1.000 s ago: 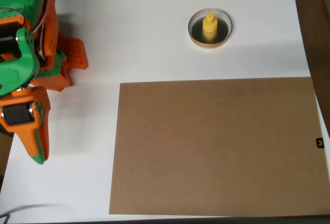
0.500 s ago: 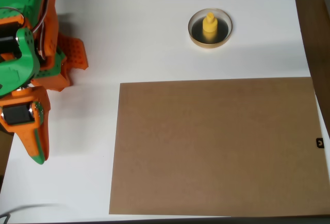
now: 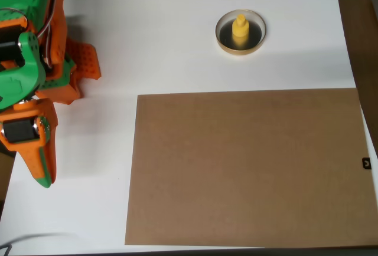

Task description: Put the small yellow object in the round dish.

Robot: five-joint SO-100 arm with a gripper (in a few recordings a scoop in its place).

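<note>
Nothing has moved since the earlier frames: arm, dish and yellow piece all sit where they did. Seen from overhead, the yellow piece (image 3: 240,29) stands upright inside the dish (image 3: 222,39), on its dark floor, roughly centred. That dish rests on the white desk (image 3: 159,38) near the far edge, toward the right side, just beyond the far edge of a large brown board (image 3: 245,167) that covers most of the near right part of the desk.

Along the left edge of the desk is the orange and green arm (image 3: 26,61). Its jaws (image 3: 40,170) point toward the near left corner, well apart from the dish and holding nothing. They look drawn together into one tapering tip, though from this angle I cannot tell for sure whether a gap remains. A small black clip (image 3: 366,163) sits at the right edge of the board.
</note>
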